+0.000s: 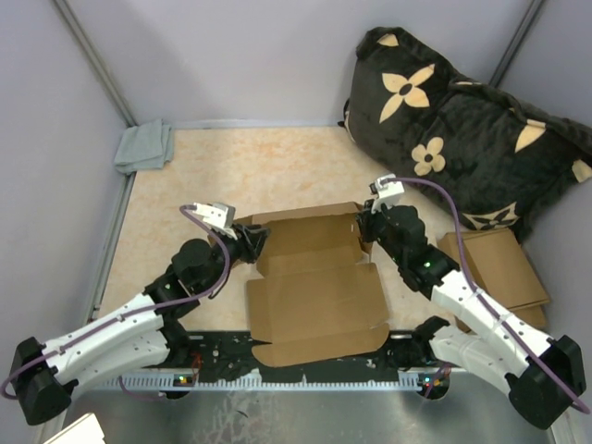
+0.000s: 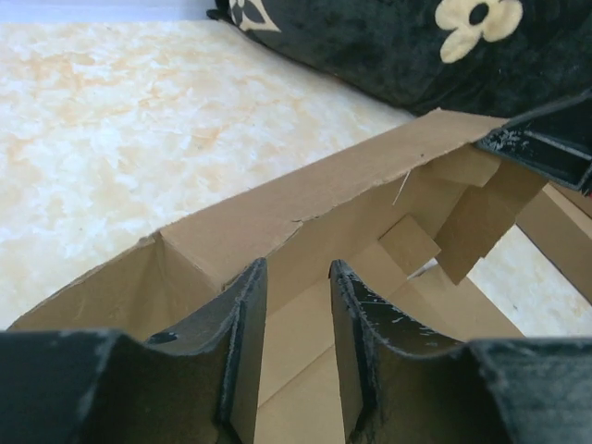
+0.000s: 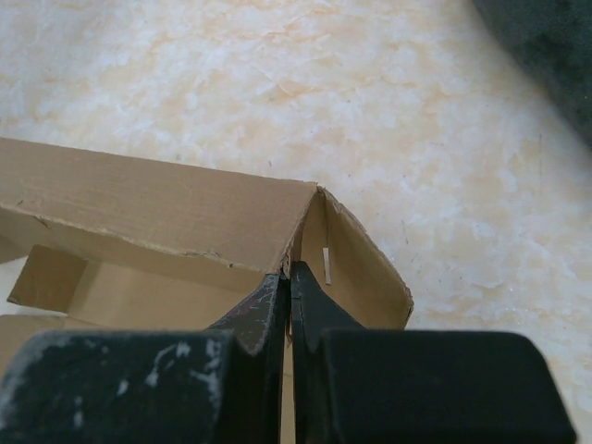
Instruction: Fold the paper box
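Paper box (image 1: 314, 291) whole overhead, corners at wrists

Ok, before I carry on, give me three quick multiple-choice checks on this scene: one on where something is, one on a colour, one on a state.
1. Where is the stack of flat cardboard pieces?
A) in the far left corner
B) right of the paper box, by the black cushion
C) on top of the paper box

2. What colour is the folded cloth?
A) red
B) yellow
C) grey

3. How do the jaws of the right gripper stand?
A) shut
B) wide apart
C) out of view

Answers:
1 B: the top view shows the stack beside the right arm, next to the cushion.
2 C: it is a dull grey, lying in the far left corner.
3 A: the right wrist view shows the fingers pressed together at the box's raised corner.
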